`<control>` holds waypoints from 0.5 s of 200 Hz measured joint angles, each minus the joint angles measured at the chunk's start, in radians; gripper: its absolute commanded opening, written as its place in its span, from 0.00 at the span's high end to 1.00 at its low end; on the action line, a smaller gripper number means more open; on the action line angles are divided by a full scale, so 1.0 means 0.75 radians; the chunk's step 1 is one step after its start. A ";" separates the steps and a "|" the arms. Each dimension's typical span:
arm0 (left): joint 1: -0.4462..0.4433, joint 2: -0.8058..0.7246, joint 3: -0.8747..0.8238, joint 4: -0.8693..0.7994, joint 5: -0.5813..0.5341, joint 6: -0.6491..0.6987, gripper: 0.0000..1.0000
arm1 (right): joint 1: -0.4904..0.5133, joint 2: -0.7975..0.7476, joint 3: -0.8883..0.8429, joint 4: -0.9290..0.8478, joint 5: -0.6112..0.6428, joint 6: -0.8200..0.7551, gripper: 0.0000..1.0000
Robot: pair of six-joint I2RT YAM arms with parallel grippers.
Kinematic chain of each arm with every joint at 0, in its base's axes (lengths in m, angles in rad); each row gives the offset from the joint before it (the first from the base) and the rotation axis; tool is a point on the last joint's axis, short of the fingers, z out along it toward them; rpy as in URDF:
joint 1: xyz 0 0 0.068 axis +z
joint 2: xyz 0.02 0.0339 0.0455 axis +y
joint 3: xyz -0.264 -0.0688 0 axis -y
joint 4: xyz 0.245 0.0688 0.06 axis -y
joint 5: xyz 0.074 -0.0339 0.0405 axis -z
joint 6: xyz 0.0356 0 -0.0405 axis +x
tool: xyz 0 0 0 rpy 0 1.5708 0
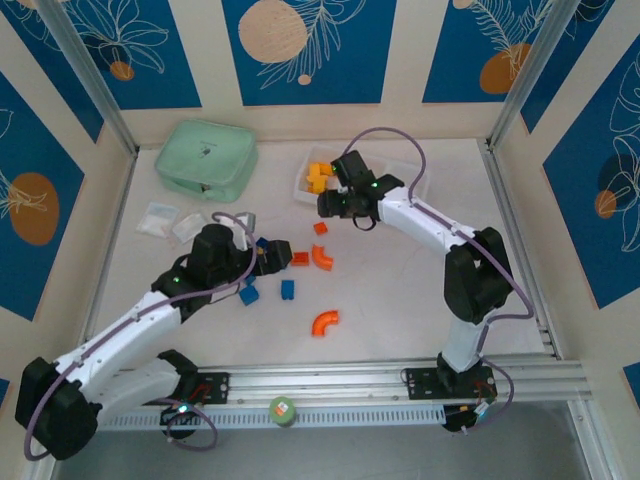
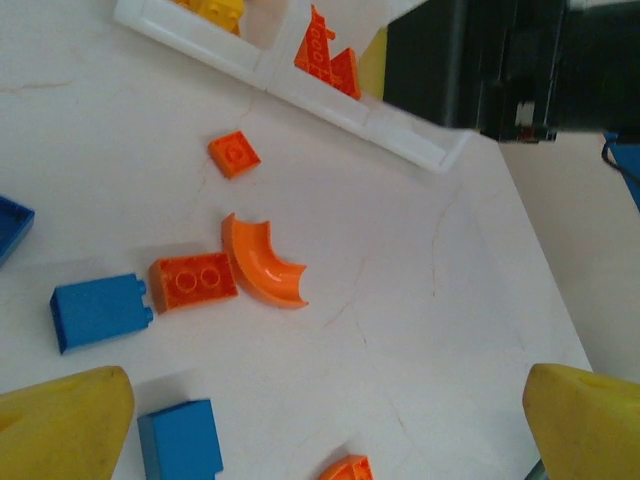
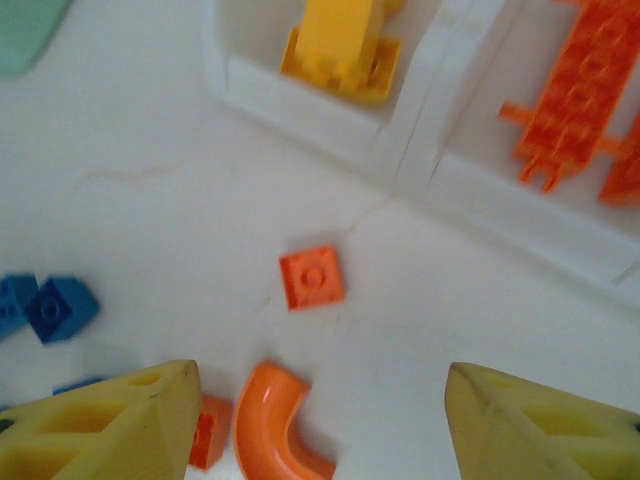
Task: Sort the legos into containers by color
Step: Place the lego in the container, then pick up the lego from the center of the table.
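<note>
While the white table is lying under blue, leaf-printed wall panels, the legos are sitting scattered at its middle, with yellow and orange ones already in the tray at the far side. The right gripper is hovering just near of the tray, fingers apart and empty. The left gripper is gaping wide over the loose pieces, holding nothing. A mint green box is resting far left.
</note>
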 measured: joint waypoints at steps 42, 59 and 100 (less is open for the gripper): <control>0.002 -0.131 -0.089 -0.079 -0.025 -0.020 0.01 | 0.085 -0.014 -0.165 -0.004 -0.027 -0.016 0.26; 0.003 -0.165 -0.114 -0.099 -0.041 -0.028 0.01 | 0.110 -0.014 -0.211 0.000 -0.048 -0.028 0.25; 0.004 -0.210 -0.173 -0.114 -0.073 -0.066 0.01 | 0.169 0.006 -0.224 0.022 -0.065 -0.094 0.22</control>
